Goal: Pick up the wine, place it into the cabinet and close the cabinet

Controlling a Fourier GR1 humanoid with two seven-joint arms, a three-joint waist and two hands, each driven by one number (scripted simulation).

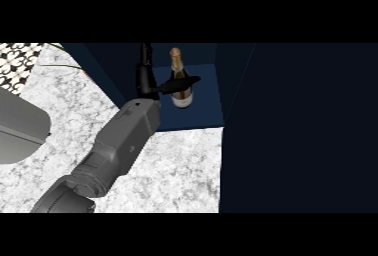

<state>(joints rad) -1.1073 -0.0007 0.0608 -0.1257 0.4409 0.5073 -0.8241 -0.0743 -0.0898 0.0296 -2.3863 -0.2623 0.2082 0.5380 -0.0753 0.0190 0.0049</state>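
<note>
The wine bottle (pixel 181 98), dark with a gold-foil neck and a pale label, stands upright inside the open dark blue cabinet (pixel 199 117). My left hand (pixel 145 80) reaches into the cabinet just left of the bottle. Its fingers point straight up and its thumb stretches sideways across the front of the bottle's body. The hand is open and not curled round the bottle. Its grey forearm (pixel 122 140) runs back to the lower left over the marble counter (pixel 177 170). My right hand does not show.
The cabinet's door (pixel 303 130) stands open as a large dark panel filling the right side. A grey rounded shape (pixel 18 127) sits at the left edge. Green leaves (pixel 66 65) and a patterned wall (pixel 18 60) lie at the upper left.
</note>
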